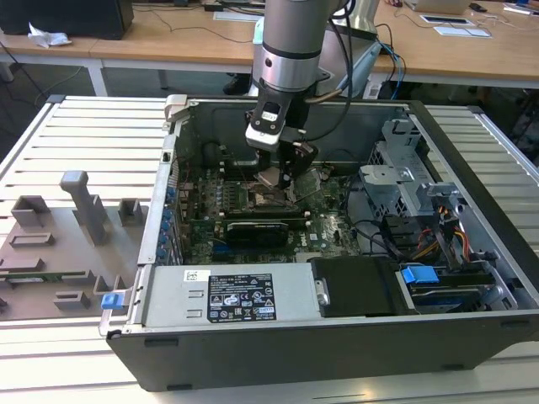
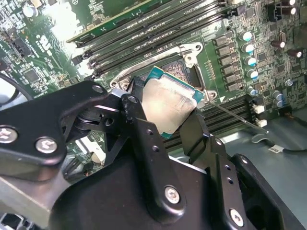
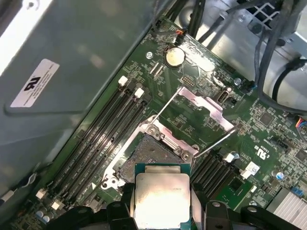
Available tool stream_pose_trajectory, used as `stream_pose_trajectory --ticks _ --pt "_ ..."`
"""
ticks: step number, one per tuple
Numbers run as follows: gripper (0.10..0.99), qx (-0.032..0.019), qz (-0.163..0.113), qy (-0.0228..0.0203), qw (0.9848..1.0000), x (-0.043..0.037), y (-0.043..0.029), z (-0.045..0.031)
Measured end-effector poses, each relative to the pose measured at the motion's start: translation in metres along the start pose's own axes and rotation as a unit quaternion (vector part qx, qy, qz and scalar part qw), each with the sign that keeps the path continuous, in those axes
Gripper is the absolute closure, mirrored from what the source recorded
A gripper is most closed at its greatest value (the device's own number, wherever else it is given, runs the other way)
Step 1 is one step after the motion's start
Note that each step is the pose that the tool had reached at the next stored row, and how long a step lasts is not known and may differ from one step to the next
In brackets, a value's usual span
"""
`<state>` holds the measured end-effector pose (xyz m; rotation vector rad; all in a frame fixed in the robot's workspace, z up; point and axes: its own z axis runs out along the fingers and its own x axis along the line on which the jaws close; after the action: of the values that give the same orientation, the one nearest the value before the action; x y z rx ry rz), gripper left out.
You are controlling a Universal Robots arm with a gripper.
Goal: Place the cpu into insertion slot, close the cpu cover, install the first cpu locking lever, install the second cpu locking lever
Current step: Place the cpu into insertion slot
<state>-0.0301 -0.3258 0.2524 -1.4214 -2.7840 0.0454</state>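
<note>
Silver cpu [image 2: 170, 103] | held by gripper [image 2: 167, 114] | above insertion slot [image 3: 146, 153] | cpu cover [image 3: 207, 103] open

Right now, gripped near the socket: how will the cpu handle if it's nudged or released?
Probably rigid: the cpu is a flat metal-topped square with no visible flex. Likely slippery: the black fingers pinch only its thin edges. Being thin and small, it's probably light and won't roll.
</note>
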Motion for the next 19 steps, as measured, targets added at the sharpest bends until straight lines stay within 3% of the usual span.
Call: stream_pose_trajectory --ticks 11,19 --pt "0.541 0.0012 0.062 0.0004 0.9981 0.0000 0.0000 0.0001" --pt "0.541 0.0017 0.107 0.0010 0.9943 0.0000 0.0000 0.0001"
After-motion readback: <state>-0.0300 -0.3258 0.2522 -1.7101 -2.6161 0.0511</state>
